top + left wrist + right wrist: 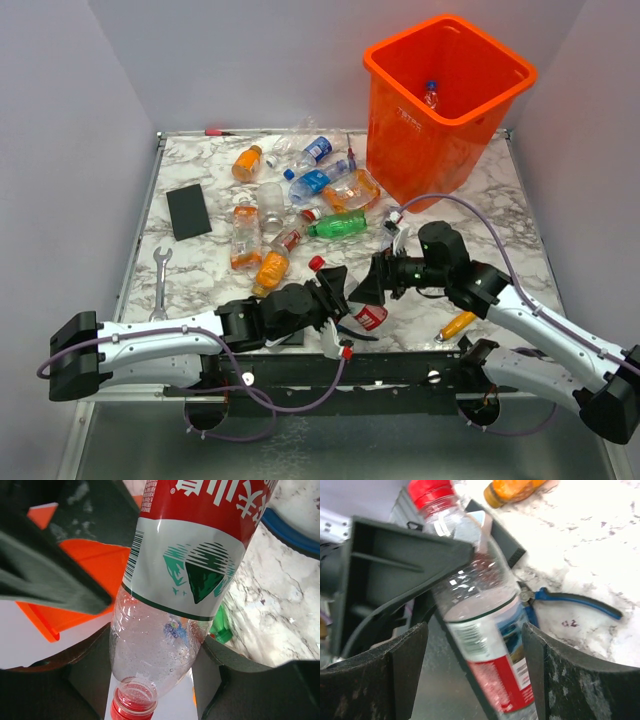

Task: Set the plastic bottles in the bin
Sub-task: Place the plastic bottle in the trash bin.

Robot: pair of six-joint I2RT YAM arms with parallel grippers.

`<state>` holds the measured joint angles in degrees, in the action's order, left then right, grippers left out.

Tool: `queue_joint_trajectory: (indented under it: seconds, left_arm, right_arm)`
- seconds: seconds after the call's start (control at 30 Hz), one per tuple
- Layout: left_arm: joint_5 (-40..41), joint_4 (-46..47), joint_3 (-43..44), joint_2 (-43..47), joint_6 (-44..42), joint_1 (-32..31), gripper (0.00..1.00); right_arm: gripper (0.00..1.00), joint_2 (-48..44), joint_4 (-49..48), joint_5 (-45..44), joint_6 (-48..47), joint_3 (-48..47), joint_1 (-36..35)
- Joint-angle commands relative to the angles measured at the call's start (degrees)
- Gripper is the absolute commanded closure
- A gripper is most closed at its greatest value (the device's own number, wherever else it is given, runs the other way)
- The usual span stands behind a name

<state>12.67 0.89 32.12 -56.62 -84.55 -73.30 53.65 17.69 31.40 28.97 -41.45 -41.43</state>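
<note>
Jaws of left gripper (156, 645) pinch the clear plastic bottle w/ red-and-white label (190, 570) near its neck, off the marble-top table (200, 290), btwn the arms. Jaws of right gripper (474, 630) stand spread either side of it, not clamped. Reads as a handover. Next: right closes on the body, left lets go, then carry to the tall bright orange plastic bin (430, 150), far right, & drop.
</note>
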Motion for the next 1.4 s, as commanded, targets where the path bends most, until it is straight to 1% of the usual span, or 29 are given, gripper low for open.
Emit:
queue_joint_trajectory:
  seconds: [0.0, 0.07, 0.13, 0.23, 0.37, 0.47, 0.57, 0.67, 0.73, 0.77, 0.8, 0.83, 0.9, 0.93, 0.97, 1.0, 1.13, 1.23, 1.3, 1.37]
  left_arm:
    - [-2.94, 7.38, 0.6, 3.67, 1.55, -0.47, 0.88]
    - [-3.1, 7.14, -0.07, 4.68, 1.94, -0.53, 0.89]
    - [-3.72, 7.12, -0.73, 5.71, 2.8, -0.51, 0.91]
    - [-5.0, 7.24, -1.41, 6.67, 4.26, -0.52, 0.91]
    - [-5.78, 7.67, -1.53, 6.42, 4.66, -0.53, 0.91]
    - [-6.06, 8.7, -1.53, 6.11, 4.99, -0.53, 0.91]
    - [-6.45, 9.68, -1.38, 6.09, 5.41, -0.53, 0.91]
    - [-6.61, 10.29, -1.34, 6.52, 5.84, -0.53, 0.91]
    - [-6.39, 10.32, -1.43, 6.69, 5.93, -0.53, 0.89]
    - [-6.28, 10.3, -1.56, 6.82, 6.02, -0.53, 0.85]
    - [-6.21, 10.38, -1.68, 6.92, 6.17, -0.49, 0.8]
    - [-6.12, 10.5, -1.85, 7.08, 6.54, -0.53, 0.73]
    - [-6.01, 11.91, -2.28, 7.54, 8.94, -0.53, 0.52]
    - [-5.99, 12.85, -2.58, 7.91, 10.98, -0.53, 0.18]
    - [-5.8, 13.41, -2.85, 8.26, 12.66, -0.45, 0.03]
    - [-5.36, 13.59, -3.04, 8.5, 14.13, -0.4, 0.01]
    - [-1.58, 14.15, -4.14, 10.19, 20.91, -0.44, 0.01]
    - [1.83, 16.09, -5.66, 13.92, 28.23, -0.38, 0.01]
    - [4.85, 18.91, -6.42, 16.25, 38.21, -0.35, 0.01]
    - [9.49, 21.72, -5.76, 17.63, 50.48, -0.31, 0.01]
  right_arm:
    - [0.21, -0.22, -0.43, -11.41, -2.71, -1.9, -2.17]
    - [0.19, -2.7, -0.21, -13.51, -4.57, -2.0, -2.38]
    - [0.17, -4.72, -0.81, -12.67, -6.52, -1.47, -2.41]
    - [0.17, -4.01, -0.13, -8.53, -9.09, -1.78, -2.5]
    - [0.2, -1.07, -2.04, -1.17, -8.39, -1.48, -2.96]
    - [0.24, 1.48, -2.62, -1.02, -7.69, -1.69, -4.09]
    - [0.32, 3.81, -2.48, -1.16, -7.4, -1.88, -4.87]
    - [0.37, 4.72, -2.58, -1.53, -7.09, -1.65, -5.53]
    - [0.45, 4.63, -2.49, -2.25, -6.87, -1.55, -5.67]
    - [0.5, 4.43, -2.49, -2.84, -6.84, -1.61, -5.68]
    - [0.54, 3.93, -2.49, -3.53, -6.78, -1.59, -5.72]
    - [0.58, 3.22, -2.49, -4.38, -6.82, -1.58, -5.75]
    - [0.61, 1.37, -2.49, -6.51, -6.87, -1.69, -5.73]
    - [0.62, 0.43, -2.41, -7.85, -6.82, -1.9, -5.69]
    - [0.63, -0.72, -2.21, -9.43, -6.78, -2.21, -5.68]
    - [0.64, -1.85, -1.88, -11.72, -6.55, -2.63, -5.72]
    - [0.64, -7.48, -0.48, -24.17, -4.97, -4.89, -5.68]
    - [0.64, -12.39, -3.01, -30.85, -3.98, -5.92, -5.68]
    - [0.64, -14.9, -6.94, -33.78, -3.62, -5.66, -5.68]
    - [0.64, -16.22, -11.5, -34.83, -3.07, -5.07, -5.7]
